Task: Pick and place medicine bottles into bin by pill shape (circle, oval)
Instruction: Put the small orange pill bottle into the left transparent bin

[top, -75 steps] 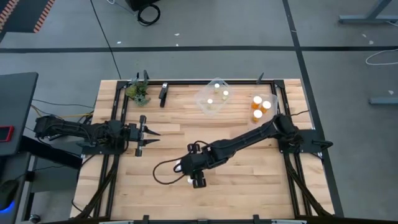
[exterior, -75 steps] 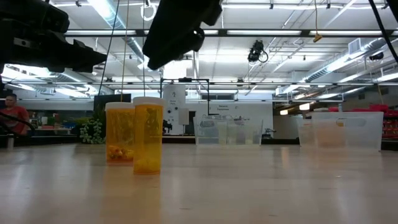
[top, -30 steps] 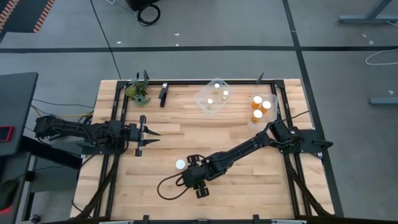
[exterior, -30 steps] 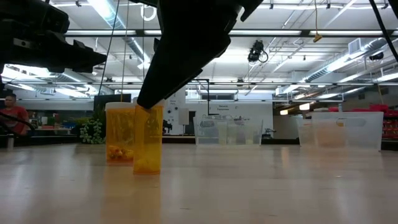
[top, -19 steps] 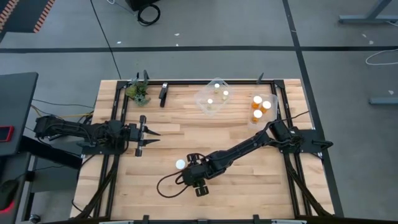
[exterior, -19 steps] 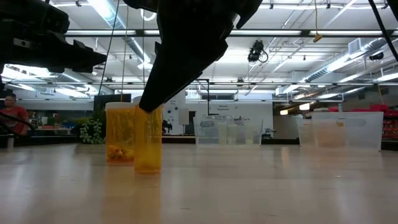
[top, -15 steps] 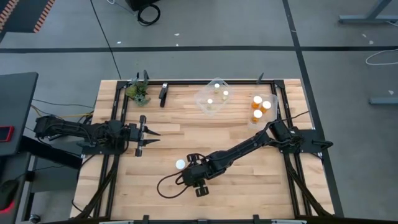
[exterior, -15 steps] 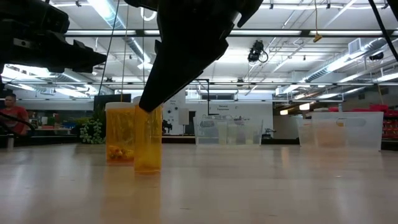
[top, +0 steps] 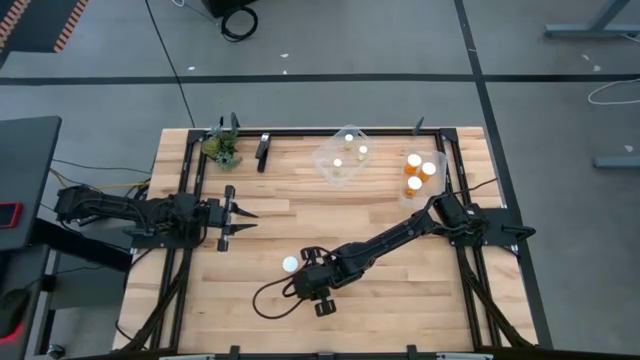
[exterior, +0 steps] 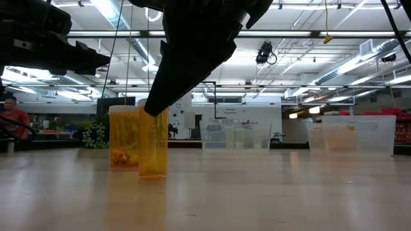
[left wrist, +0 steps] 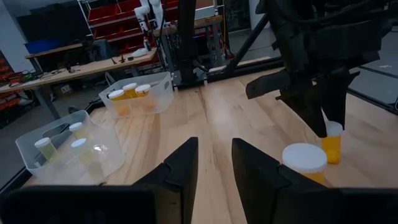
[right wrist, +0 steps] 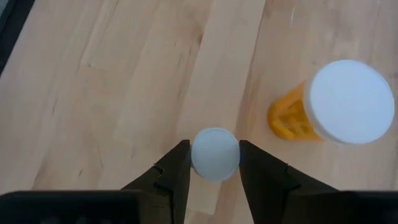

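Observation:
Two amber medicine bottles with white caps stand near the table's middle. One (top: pixel 289 264) stands free on its base and also shows in the low view (exterior: pixel 124 138). The other (exterior: pixel 153 149) is under my right gripper (top: pixel 314 290), which hides it in the high view. My right gripper (right wrist: pixel 214 157) is shut on its cap. My left gripper (top: pixel 243 221) is open and empty at the table's left, and its wrist view (left wrist: pixel 214 163) looks toward both bottles. My right gripper pinches the small bottle's white cap (right wrist: pixel 215 154) between its two fingers (right wrist: pixel 180 165), one on each side. The fingers come from above, pointing down. The bottle stays upright, its base at the table top (exterior: pixel 153 174). It is not lifted.
A clear bin (top: pixel 342 157) with several white-capped bottles stands at the far middle. A second bin (top: pixel 420 172) with amber bottles stands at the far right. A small green plant (top: pixel 222 148) is at the far left. Bare wood lies around the two bottles.
My right gripper has gone toward the table's near edge and down over the nearer bottle, and has kept nearly still for the last second. Both bottles stand where they were.

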You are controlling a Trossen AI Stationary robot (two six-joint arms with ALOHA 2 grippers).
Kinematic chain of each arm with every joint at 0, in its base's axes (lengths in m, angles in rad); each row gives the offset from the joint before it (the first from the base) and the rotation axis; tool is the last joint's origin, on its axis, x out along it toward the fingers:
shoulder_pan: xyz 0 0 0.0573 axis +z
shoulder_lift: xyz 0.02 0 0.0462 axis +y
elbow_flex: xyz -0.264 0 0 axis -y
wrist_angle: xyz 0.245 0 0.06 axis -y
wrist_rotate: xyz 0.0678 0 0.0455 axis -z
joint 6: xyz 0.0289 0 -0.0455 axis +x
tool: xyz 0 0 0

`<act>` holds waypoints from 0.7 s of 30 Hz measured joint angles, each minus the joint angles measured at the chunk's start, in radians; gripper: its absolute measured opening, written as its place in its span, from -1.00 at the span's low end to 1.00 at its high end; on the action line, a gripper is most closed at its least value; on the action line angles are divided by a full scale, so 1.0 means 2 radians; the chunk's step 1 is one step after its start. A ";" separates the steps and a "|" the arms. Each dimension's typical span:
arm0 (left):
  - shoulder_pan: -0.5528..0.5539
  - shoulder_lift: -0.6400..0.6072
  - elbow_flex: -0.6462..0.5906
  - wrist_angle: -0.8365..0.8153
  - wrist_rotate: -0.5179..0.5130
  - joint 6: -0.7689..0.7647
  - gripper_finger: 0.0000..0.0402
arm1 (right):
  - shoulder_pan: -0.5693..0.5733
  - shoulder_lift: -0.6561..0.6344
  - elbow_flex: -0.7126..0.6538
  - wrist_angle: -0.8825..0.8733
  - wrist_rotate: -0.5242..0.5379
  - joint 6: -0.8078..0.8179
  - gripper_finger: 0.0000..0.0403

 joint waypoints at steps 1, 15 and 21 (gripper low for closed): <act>0.000 0.000 0.000 0.000 0.000 0.000 -0.47 | 0.000 0.000 0.000 -0.002 0.002 -0.001 -0.33; 0.000 0.000 0.000 0.000 0.000 0.000 -0.47 | 0.000 -0.007 0.035 -0.104 0.082 -0.002 -0.33; 0.000 0.000 0.000 0.001 0.000 0.000 -0.47 | -0.012 -0.025 0.037 -0.161 0.148 -0.001 -0.33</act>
